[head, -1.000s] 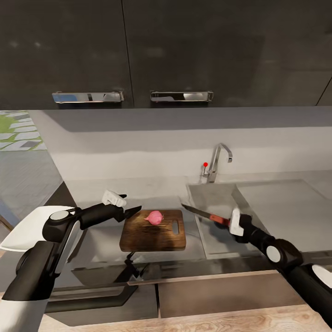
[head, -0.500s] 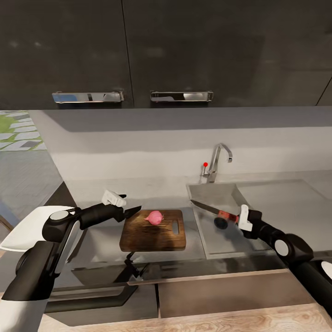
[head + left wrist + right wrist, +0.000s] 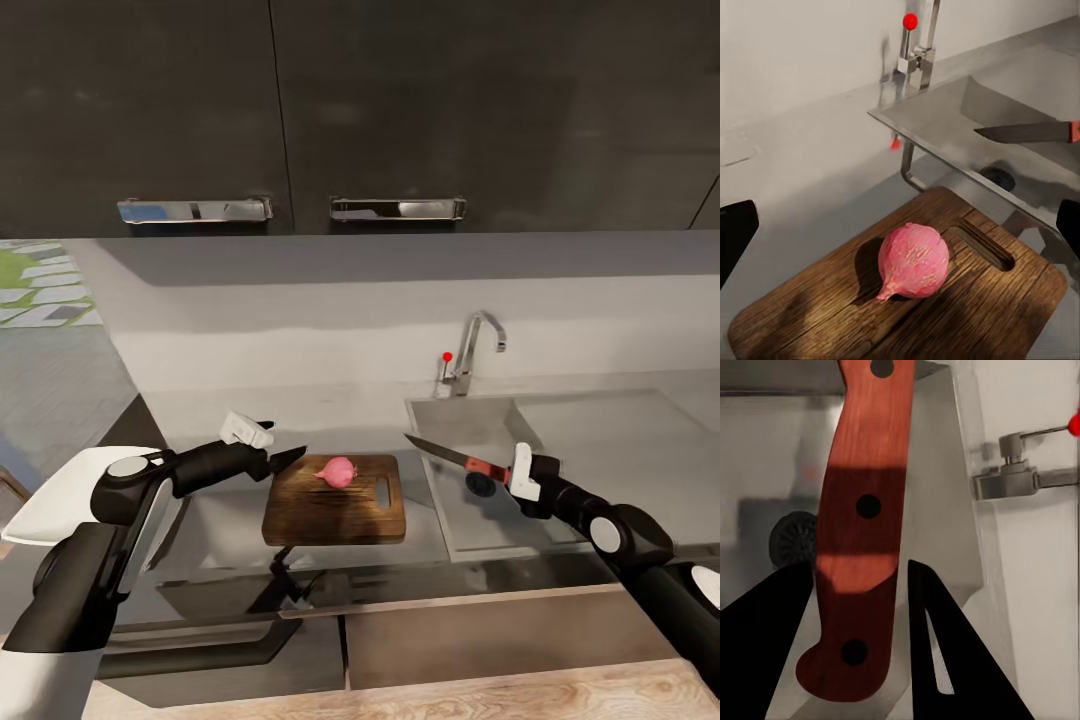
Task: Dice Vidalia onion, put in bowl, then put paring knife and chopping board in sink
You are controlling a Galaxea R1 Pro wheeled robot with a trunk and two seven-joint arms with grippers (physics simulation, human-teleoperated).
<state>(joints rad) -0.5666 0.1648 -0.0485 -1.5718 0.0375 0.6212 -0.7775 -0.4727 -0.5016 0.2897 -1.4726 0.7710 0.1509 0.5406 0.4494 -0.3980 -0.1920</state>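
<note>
The right gripper (image 3: 508, 477) clenches the paring knife (image 3: 452, 459), left gripper (image 3: 290, 458) released; unsteadied, the Vidalia onion (image 3: 338, 470) could roll under the blade.

A kitchen: glossy dark upper cabinets (image 3: 400, 110) with chrome handles hang above a grey countertop (image 3: 250, 410), with a steel sink (image 3: 480, 490) and curved tap (image 3: 475, 350) to the right.

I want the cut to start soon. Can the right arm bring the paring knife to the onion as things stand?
Probably yes: the right gripper holds the paring knife over the sink, blade pointing toward the Vidalia onion on the chopping board, nothing between them.
</note>
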